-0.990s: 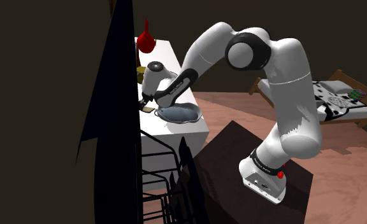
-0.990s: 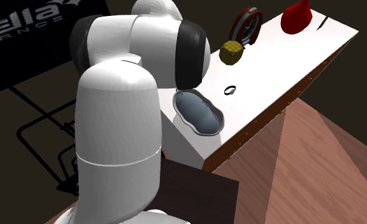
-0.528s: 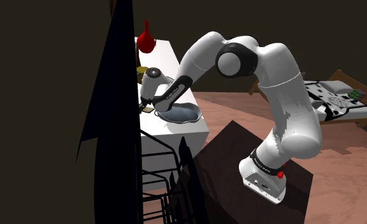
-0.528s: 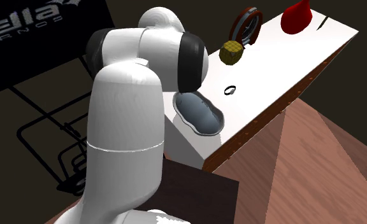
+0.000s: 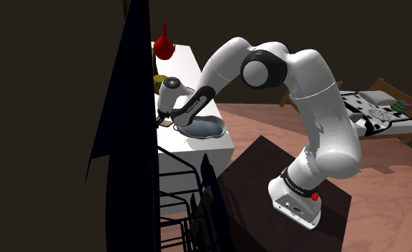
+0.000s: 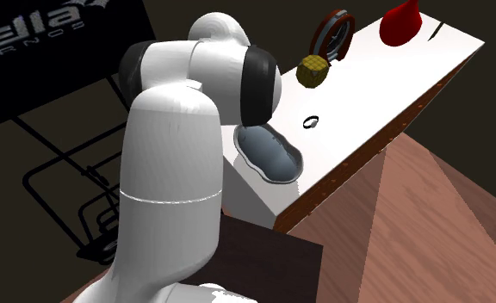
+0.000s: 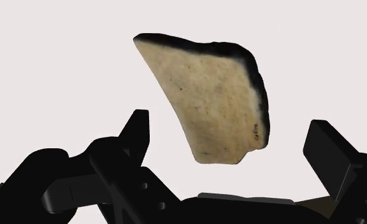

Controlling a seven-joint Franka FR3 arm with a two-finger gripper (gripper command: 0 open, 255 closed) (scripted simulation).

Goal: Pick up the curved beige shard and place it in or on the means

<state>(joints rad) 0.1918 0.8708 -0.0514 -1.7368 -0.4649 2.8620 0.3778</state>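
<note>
A white tabletop (image 6: 384,95) stands in a dim room with a reddish-brown floor. Along it are a red vase (image 6: 399,23), a knobbly yellow block (image 6: 313,71), a small dark ring (image 6: 312,122) and, nearest the stand, a shallow grey dish (image 6: 272,155) with a wavy rim. The white arm (image 5: 319,93) reaches down to the tabletop's near end, close to a tall dark panel (image 5: 129,129) in the shoulder view. In the wrist view the curved beige shard (image 7: 208,102) lies on the white surface, dark along its broad edge and tapering toward the hand. The gripper (image 7: 229,130) hangs over it with its black fingers (image 7: 136,130) spread wide, one on each side of the narrow end and neither touching it, so nothing is held yet. Which thing the task means by "the means" is not plain; the grey dish looks the likeliest place for the shard. The risk lies in where the fingers stand. Most of the shard lies beyond the fingertips, so a squeeze here would catch only the tapered tip, and the heavier broad end could swing down or twist the piece out on the lift. Its sides also slant toward each other, which may let it squirt forward as the jaws close. It lies low on the table, so a descent too shallow would pinch only its upper rim, and one too deep would drive the fingertips into the tabletop.
</note>
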